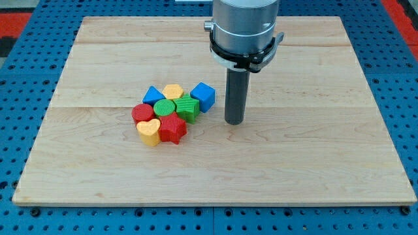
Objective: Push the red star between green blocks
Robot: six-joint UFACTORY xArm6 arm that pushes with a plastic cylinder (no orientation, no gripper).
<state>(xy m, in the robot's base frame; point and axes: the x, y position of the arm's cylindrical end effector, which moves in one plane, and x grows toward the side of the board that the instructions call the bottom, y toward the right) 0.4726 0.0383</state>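
Note:
The red star [173, 128] lies at the bottom of a tight cluster of blocks left of the board's middle. Just above it sit a green round block [165, 108] and, to its right, a green star-shaped block [188, 106]. The star touches both from below. My tip [234, 121] is on the board to the right of the cluster, about a block's width right of the green star and below-right of the blue cube [204, 96].
The cluster also holds a yellow heart [149, 131] left of the star, a red round block [142, 113], a blue triangular block [153, 95] and a yellow block [174, 91]. The wooden board [313, 163] lies on a blue pegboard.

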